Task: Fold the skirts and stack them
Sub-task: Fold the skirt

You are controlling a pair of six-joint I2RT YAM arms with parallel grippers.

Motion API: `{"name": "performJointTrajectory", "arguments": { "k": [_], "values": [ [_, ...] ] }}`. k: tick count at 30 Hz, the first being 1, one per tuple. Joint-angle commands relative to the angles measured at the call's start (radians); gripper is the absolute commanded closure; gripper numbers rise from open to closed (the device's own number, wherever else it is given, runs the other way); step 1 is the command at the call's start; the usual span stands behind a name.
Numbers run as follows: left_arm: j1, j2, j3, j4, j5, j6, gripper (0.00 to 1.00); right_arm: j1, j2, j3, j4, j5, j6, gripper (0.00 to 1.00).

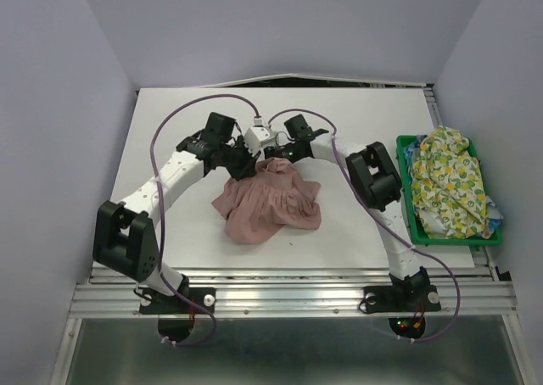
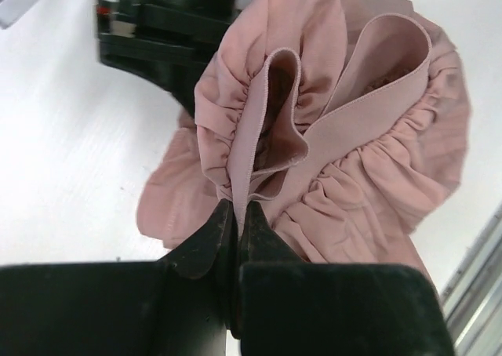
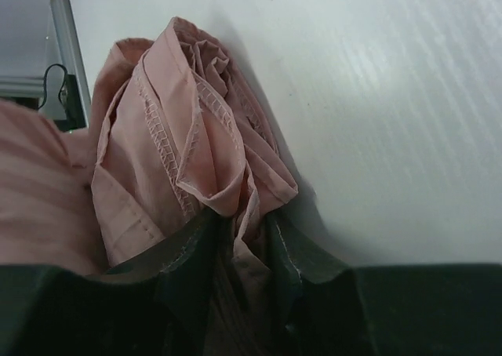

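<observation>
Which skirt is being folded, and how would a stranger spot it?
Look at the middle of the white table, where the left hand and right hand meet. The crumpled skirt they both pinch is the one. It is plain dusty pink, unlike the yellow-printed clothes in the green bin on the right.

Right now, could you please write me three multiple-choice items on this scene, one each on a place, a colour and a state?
1. Where does the green bin stand?
A) at the right edge of the table
B) at its left edge
C) between the arm bases

2. What colour is the skirt lying mid-table?
A) blue
B) pink
C) black

3. How is the left gripper?
A) open
B) shut on the skirt
C) out of view

Key:
1 A, the top view shows the bin on the right.
2 B, every view shows pink cloth.
3 B, the left wrist view shows it closed on a fold.
</observation>
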Motion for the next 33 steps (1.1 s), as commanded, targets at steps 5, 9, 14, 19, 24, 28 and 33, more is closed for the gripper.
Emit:
{"name": "performJointTrajectory", "arguments": {
  "k": [5,9,14,19,24,28,33],
  "values": [
    [0.048,0.131,0.024,0.155,0.014,0.025,1.0,0.014,-0.028,-0.024,-0.035,0.007,-0.042,0.63],
    [0.047,0.174,-0.056,0.228,0.008,0.008,1.0,0.014,-0.019,0.022,-0.036,0.145,-0.007,0.6],
    [0.047,0.253,-0.087,0.282,-0.023,-0.011,1.0,0.014,-0.022,0.078,-0.045,0.41,0.03,0.48],
    [0.047,0.306,-0.082,0.291,-0.037,-0.012,0.98,-0.067,-0.029,0.156,-0.068,0.584,0.167,0.31],
    [0.048,0.342,-0.023,0.279,-0.095,-0.032,0.89,-0.161,-0.059,0.158,-0.078,0.641,0.164,0.27],
    [0.065,0.329,0.112,0.242,-0.127,-0.089,0.66,-0.242,-0.171,0.099,-0.069,0.529,0.168,0.27],
    [0.059,0.209,0.267,0.157,-0.199,-0.181,0.41,-0.29,-0.343,-0.006,-0.065,0.527,0.138,0.25]
  ]
}}
